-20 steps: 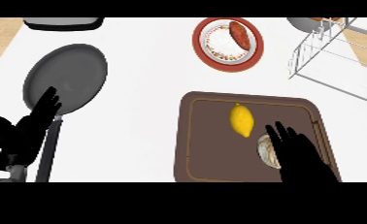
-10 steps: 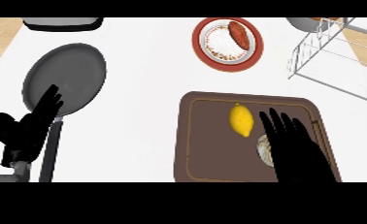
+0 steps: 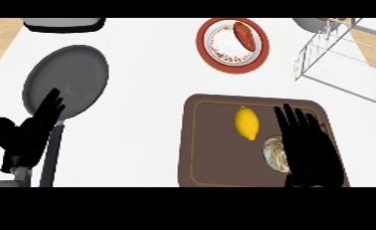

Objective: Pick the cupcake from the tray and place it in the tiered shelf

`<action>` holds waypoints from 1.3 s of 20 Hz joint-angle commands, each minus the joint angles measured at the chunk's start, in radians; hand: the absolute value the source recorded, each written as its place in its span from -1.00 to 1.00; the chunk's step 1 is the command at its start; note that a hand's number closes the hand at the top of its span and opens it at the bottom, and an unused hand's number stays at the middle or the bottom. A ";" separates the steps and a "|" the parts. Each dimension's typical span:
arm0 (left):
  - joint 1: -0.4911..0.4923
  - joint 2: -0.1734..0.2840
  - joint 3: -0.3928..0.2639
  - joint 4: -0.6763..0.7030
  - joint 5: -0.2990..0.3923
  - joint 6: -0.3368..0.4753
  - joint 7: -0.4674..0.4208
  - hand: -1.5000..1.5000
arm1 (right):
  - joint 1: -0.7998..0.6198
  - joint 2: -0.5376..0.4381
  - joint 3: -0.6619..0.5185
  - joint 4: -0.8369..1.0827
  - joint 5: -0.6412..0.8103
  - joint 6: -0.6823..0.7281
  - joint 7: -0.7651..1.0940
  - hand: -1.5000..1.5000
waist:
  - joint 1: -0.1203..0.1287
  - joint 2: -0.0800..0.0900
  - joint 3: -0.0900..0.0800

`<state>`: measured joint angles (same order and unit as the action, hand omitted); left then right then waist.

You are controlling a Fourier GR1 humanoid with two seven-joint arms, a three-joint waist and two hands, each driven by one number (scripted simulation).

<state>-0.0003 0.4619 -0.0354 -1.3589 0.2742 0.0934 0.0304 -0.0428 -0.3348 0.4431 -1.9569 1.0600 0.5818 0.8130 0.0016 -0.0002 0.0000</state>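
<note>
Two items in tray (image 3: 206, 174) — lemon (image 3: 246, 122), cupcake (image 3: 274, 153) under flat, straight-fingered right hand (image 3: 312, 149).

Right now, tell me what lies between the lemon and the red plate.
In the head view: only the tray's brown rim and bare white counter separate the lemon from the red plate.

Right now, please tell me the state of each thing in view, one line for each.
Cupcake: on the tray, partly hidden by the right hand.
Lemon: lying on the tray.
Right hand: open, over the cupcake.
Left hand: open, over the pan's near rim.
Tiered shelf: no cupcake visible in it.
</note>
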 commanded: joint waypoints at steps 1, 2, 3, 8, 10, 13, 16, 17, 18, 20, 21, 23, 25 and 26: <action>0.020 -0.020 0.012 -0.088 -0.034 0.015 0.069 0.00 | 0.034 0.018 0.011 0.079 0.063 -0.076 -0.038 -1.00 | 0.001 -0.001 0.000; 0.067 -0.054 0.007 -0.018 -0.046 -0.013 -0.028 0.00 | -0.002 0.020 -0.035 0.075 0.037 -0.057 -0.057 -1.00 | 0.001 0.000 0.000; -0.005 -0.031 0.047 0.039 -0.049 -0.043 -0.017 0.00 | -0.019 0.009 -0.053 0.100 0.048 -0.069 -0.097 -1.00 | -0.001 0.000 0.000; 0.011 -0.046 0.097 0.002 -0.060 -0.076 -0.007 0.00 | 0.001 0.044 -0.036 0.130 0.095 -0.081 -0.123 -1.00 | -0.001 0.000 0.000; -0.003 -0.093 0.042 -0.083 -0.097 0.000 0.080 0.00 | 0.003 0.040 -0.055 0.220 0.100 -0.150 -0.163 -1.00 | 0.000 0.000 0.000; 0.064 -0.100 0.067 -0.094 -0.125 -0.037 0.029 0.00 | -0.002 0.056 -0.092 0.232 0.098 -0.119 -0.176 -1.00 | 0.001 0.000 0.000; -0.022 -0.106 0.086 0.030 -0.110 -0.082 0.002 0.00 | 0.049 0.072 -0.082 0.259 0.110 -0.195 -0.190 1.00 | -0.004 0.000 0.000; 0.008 -0.083 0.111 -0.015 -0.099 -0.090 0.022 0.00 | -0.046 0.081 -0.138 0.328 0.072 -0.179 -0.235 1.00 | 0.002 0.001 0.000; 0.029 -0.065 0.131 -0.051 -0.090 -0.102 0.058 0.00 | 0.025 0.071 -0.104 0.224 0.071 -0.135 -0.226 1.00 | 0.000 -0.001 0.000; -0.041 -0.092 0.117 -0.011 -0.124 -0.079 0.053 0.00 | -0.017 0.042 -0.112 0.312 0.103 -0.167 -0.281 1.00 | -0.001 0.000 0.000; 0.029 -0.086 0.127 -0.088 -0.098 -0.111 0.067 0.00 | 0.039 0.040 -0.080 0.255 0.137 -0.180 -0.262 1.00 | 0.000 -0.001 0.000; -0.010 -0.113 0.107 -0.064 -0.132 -0.065 0.087 0.00 | 0.001 0.098 -0.022 0.340 0.199 -0.236 -0.233 1.00 | 0.002 0.000 0.000; 0.029 -0.120 0.122 -0.049 -0.140 -0.094 0.031 0.00 | -0.008 0.057 -0.083 0.305 0.175 -0.222 -0.284 1.00 | 0.001 0.000 0.000; 0.056 -0.121 0.123 -0.105 -0.141 -0.089 0.047 0.00 | -0.013 0.051 -0.071 0.247 0.182 -0.168 -0.270 1.00 | 0.001 -0.001 0.000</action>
<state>0.0222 0.3555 0.0774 -1.4320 0.1458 0.0134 0.0894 -0.0389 -0.2802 0.3662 -1.7224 1.1996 0.4145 0.5558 0.0025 -0.0090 -0.0102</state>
